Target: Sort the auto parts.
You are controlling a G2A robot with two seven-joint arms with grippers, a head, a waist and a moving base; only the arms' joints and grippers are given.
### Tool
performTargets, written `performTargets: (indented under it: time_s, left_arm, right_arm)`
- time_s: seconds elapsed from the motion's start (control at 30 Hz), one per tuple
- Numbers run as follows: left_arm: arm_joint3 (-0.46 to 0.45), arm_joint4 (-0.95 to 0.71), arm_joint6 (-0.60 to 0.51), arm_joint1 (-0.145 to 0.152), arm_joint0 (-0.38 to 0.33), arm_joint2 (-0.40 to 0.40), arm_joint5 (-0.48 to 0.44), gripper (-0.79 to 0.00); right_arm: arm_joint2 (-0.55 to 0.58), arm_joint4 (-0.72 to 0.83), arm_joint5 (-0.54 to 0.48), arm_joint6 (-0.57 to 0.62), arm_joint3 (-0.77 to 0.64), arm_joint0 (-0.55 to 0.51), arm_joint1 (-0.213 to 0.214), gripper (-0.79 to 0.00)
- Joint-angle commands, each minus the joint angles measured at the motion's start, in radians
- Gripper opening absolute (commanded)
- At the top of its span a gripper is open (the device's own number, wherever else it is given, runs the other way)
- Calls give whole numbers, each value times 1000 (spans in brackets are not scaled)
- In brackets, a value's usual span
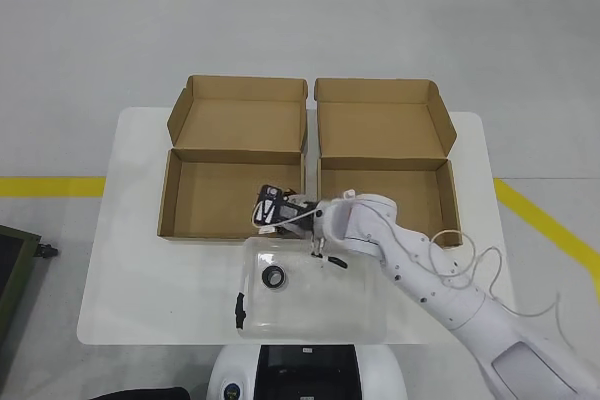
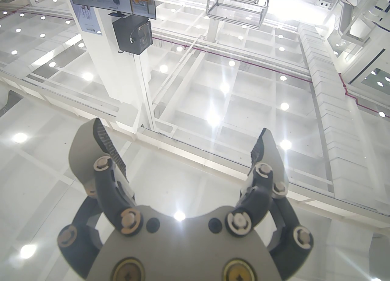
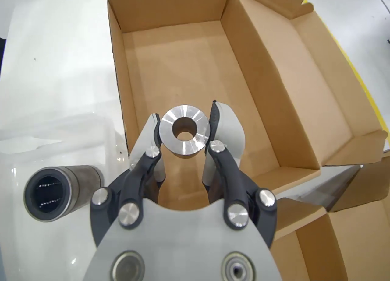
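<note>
My right gripper [image 3: 185,134] is shut on a shiny metal ring with a centre hole [image 3: 184,131]. It hangs over the front right corner of the left cardboard box [image 3: 170,69], whose floor is bare. In the top view that right gripper [image 1: 273,210] sits at the left box [image 1: 190,200] near its front wall. A dark cylindrical bearing sleeve [image 3: 58,192] lies in the clear plastic tray [image 1: 360,300], also seen as a sleeve [image 1: 273,276] from above. My left gripper [image 2: 179,142] stands open with nothing between its fingers, against a ceiling.
A second open cardboard box [image 1: 435,195] stands to the right of the first, both with their lids folded back. The white table [image 1: 130,250] has bare room at the left. A yellow floor line [image 1: 40,186] runs past the table.
</note>
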Motion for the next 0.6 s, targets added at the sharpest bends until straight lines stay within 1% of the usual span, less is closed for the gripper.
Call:
performTargets:
  time_s: [0.0,0.13,0.43,0.47,0.53,0.57]
  left_arm:
    - [0,0,0,0,0,0,0,0]
    - [0,0,0,0,0,0,0,0]
    - [0,0,0,0,0,0,0,0]
    - [0,0,0,0,0,0,0,0]
    - [0,0,0,0,0,0,0,0]
    - [0,0,0,0,0,0,0,0]
  right_arm:
    - [-5,7,3,22,25,12,-7,-785]
    - [-10,24,11,57,69,40,-22,-785]
    - [-33,66,-17,119,153,95,-56,-782]
    - [-36,67,-19,120,159,96,-59,-739]
    - [-41,68,-23,125,172,98,-64,-683]
    - [-43,69,-23,127,176,99,-67,-634]
